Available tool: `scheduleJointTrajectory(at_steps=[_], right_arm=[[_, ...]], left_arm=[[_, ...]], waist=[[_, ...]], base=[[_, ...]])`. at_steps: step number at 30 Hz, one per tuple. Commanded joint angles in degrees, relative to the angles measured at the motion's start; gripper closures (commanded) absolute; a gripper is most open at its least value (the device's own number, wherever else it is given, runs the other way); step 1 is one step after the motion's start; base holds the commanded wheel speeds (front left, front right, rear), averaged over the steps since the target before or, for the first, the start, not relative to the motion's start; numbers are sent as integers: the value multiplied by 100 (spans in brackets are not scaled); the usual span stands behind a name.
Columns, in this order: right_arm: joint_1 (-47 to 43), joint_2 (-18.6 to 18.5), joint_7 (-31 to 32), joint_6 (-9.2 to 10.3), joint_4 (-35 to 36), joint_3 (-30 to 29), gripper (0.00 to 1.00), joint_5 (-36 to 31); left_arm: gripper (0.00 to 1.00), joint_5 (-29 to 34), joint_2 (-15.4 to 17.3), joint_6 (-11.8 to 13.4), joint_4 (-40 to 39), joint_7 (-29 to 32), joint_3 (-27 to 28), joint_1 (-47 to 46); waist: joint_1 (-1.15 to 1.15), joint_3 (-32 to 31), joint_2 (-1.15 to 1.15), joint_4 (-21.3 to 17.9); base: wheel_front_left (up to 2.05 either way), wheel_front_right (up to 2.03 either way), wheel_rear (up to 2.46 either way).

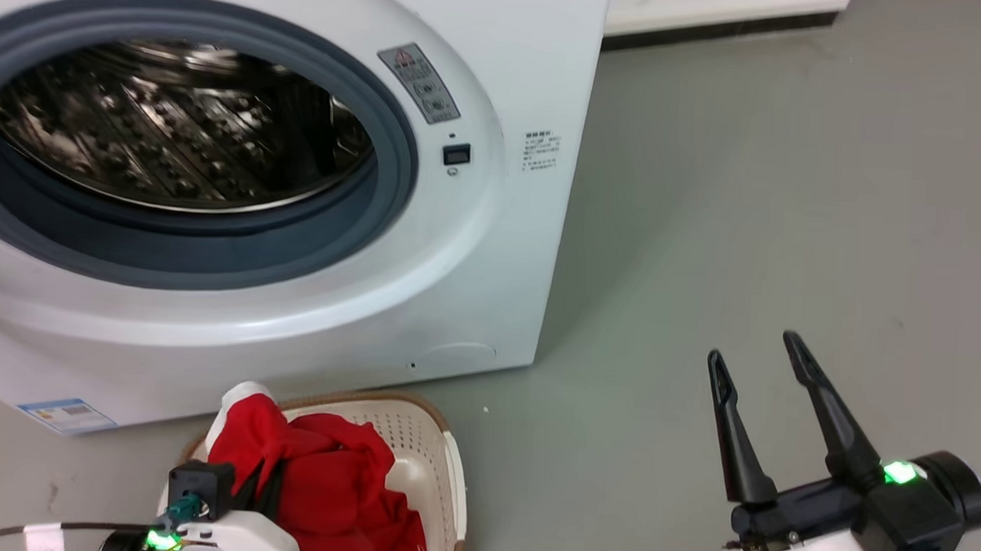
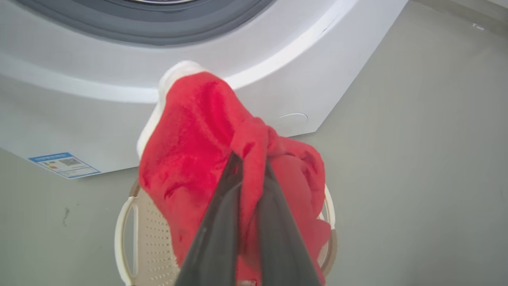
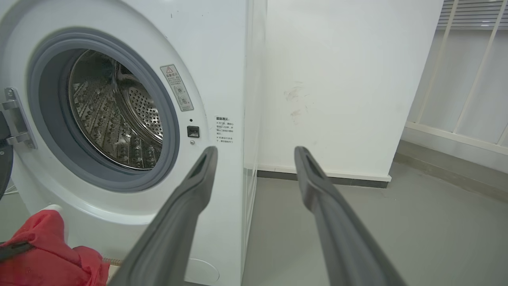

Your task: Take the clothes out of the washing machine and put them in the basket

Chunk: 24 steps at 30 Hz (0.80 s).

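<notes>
Your left gripper (image 2: pixel 252 161) pinches the red clothes (image 2: pixel 190 131), which hang right over the basket (image 2: pixel 158 246) by the washing machine (image 2: pixel 79 107). They look soft, light and floppy, so grab a thick bunch. Your right gripper (image 1: pixel 753 350) is wide open and empty.

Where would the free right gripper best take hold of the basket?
By the white handle on the right-hand rim of the basket, coming from the open floor on that side. It is a thin bar the open right gripper could probably straddle; the red clothes and left gripper crowd the other side.
</notes>
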State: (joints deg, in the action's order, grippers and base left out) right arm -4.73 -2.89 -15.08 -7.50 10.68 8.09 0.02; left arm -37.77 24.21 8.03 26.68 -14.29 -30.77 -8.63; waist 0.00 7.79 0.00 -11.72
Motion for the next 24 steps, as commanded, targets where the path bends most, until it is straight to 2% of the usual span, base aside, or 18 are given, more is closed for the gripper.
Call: scheduleJointTrajectory(at_steps=[1,12,24], right_arm=[[151,3,-13,2,29,20,0,7],[801,3,-13,2,141,40,0,155],[1388,3,-13,2,259,46,0,348]], left_arm=[[100,16,-48,-51,188,-34,13,-159],[100,40,-403,-552,1845,-84,76,-1218],[100,130,-587,-867,3572,-13,-43,-2302]], waist=[[0,289,0,-109],[0,1411,0,-329],[0,2426,0,-448]], base=[[0,0,0],[0,0,0],[0,0,0]])
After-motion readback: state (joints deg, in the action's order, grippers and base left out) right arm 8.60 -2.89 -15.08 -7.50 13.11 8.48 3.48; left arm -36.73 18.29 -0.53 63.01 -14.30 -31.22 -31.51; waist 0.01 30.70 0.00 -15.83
